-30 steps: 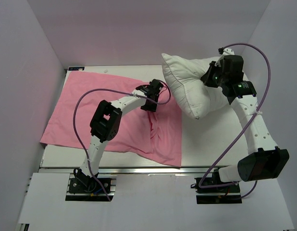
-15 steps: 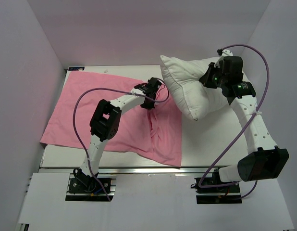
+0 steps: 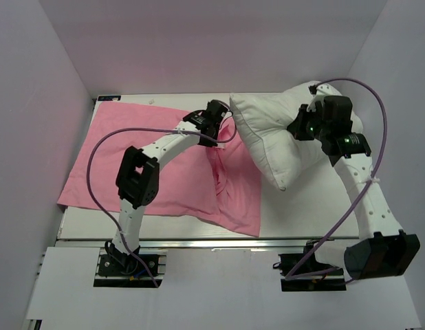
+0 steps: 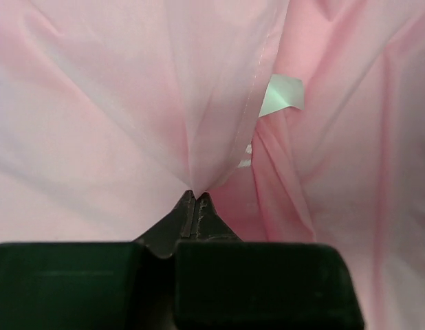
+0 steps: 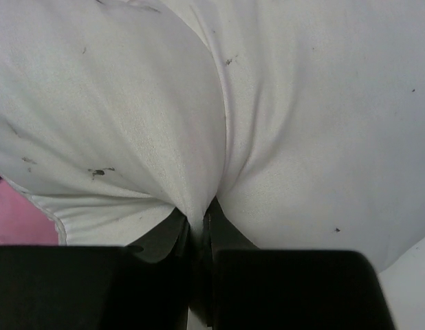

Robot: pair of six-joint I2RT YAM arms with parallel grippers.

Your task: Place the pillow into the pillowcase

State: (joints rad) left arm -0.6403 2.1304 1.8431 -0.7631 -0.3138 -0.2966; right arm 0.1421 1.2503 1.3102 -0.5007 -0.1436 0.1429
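- Left gripper [image 3: 219, 129]: its two fingers are pressed together on a pinch of the pillowcase [image 3: 144, 161], near the cloth's far right corner.
- On my left wrist camera the gripper [image 4: 196, 198] shows as two dark tips that meet. Pink fabric [image 4: 95, 103] is drawn into a peak where they meet and fans out above them. A small pale label [image 4: 282, 95] is sewn by a seam to the right of the peak.
- Right gripper [image 3: 300, 125]: it is clamped shut on the pillow [image 3: 267, 141], biting into the middle of it.
- On my right wrist camera the gripper [image 5: 201, 210] has a ridge of white fabric [image 5: 130, 103] squeezed between its tips. The pillow bulges to either side and fills nearly the whole view. A sliver of pink shows at the lower left edge.
- From overhead, the pillowcase lies spread over the left half of the white table [image 3: 309, 206]. It is flat on the left and rumpled into folds along its right side.
- The pillow is at the far right of the table, outside the pillowcase. Its left corner is just beside the left gripper, and one corner points down toward the near edge.
- I cannot tell from these views how much of the pillow rests on the table.
- A purple cable [image 3: 95, 148] loops along the left arm, and a second cable [image 3: 382, 103] arcs above the right arm.
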